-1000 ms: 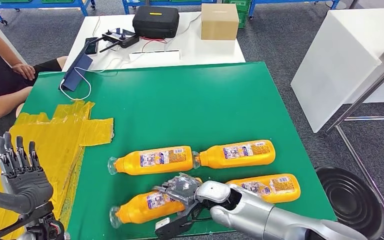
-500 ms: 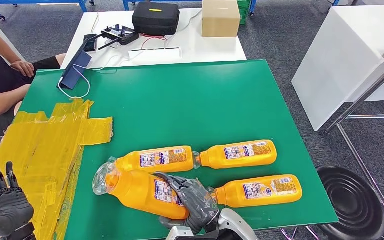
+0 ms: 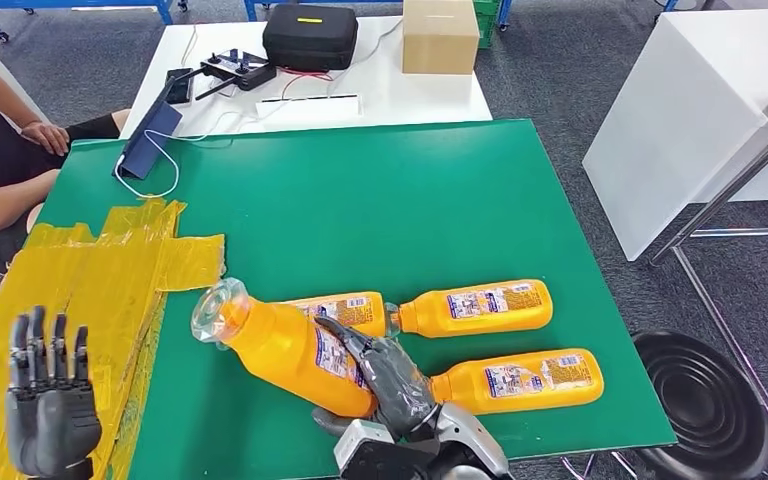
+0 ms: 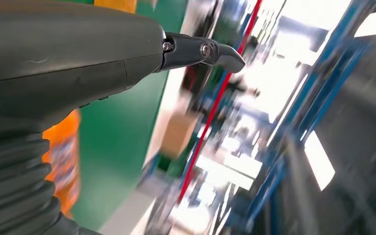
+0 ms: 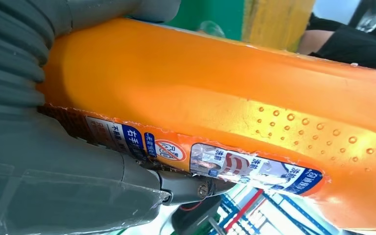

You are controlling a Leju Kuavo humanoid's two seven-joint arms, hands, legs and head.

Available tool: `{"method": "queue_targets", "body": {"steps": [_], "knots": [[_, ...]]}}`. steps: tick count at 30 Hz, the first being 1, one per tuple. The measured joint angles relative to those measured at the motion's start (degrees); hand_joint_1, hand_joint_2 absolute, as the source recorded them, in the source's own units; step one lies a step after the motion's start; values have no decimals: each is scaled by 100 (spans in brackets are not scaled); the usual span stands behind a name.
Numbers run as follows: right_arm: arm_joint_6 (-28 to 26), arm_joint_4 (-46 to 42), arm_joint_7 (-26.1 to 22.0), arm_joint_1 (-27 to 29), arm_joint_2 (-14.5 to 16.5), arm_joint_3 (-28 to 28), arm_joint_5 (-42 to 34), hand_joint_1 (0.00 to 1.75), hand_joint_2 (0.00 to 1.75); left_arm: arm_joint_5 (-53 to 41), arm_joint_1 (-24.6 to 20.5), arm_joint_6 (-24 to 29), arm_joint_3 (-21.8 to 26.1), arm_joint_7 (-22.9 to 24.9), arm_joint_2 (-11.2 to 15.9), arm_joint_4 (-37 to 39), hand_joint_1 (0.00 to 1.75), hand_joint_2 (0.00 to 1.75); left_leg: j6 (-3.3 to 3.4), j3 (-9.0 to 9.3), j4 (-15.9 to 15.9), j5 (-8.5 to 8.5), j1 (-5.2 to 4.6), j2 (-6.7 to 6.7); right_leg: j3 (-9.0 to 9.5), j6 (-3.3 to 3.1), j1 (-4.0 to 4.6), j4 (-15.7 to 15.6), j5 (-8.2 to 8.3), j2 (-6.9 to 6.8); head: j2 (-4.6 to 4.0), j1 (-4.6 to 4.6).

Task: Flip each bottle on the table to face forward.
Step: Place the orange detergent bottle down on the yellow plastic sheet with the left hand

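My right hand grips an orange bottle and holds it lifted and tilted above the near edge of the green table, its clear neck pointing up and to the left. The same bottle shows close up in the right wrist view, label toward the camera, with my fingers wrapped round it. Three more orange bottles lie on their sides: one partly behind the held bottle, one to its right, one nearest the front edge. My left hand hovers at the near left, fingers upright and apart, holding nothing.
Yellow tape sheets cover the table's left side. A tablet with white cable lies at the far left corner. A person sits at the left. Behind stands a white table with a black case and a cardboard box.
My right hand has lifted the near-left bottle off the table and tilted it neck up. My left hand moved lower at the near left.
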Motion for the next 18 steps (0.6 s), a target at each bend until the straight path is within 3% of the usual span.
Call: {"method": "queue_targets", "body": {"steps": [3, 9, 18], "knots": [[197, 277, 121, -366, 219, 33, -75, 175, 175, -26, 192, -279, -426, 150, 68, -32, 0, 175, 0, 2, 0, 1, -1, 0, 2, 0, 0, 0, 0, 0, 0, 1], [395, 699, 284, -842, 536, 243, -118, 175, 175, -69, 398, -300, -1048, 170, 222, -91, 0, 175, -1, 0, 0, 3, 2, -2, 2, 0, 0, 1, 0, -1, -1, -1], [823, 1523, 420, -1611, 937, 984, -220, 175, 175, -247, 378, 264, -1955, 82, 552, -98, 0, 175, -2, 0, 0, 3, 3, -2, 0, 0, 4, 1, 0, -2, -1, 2]]}}
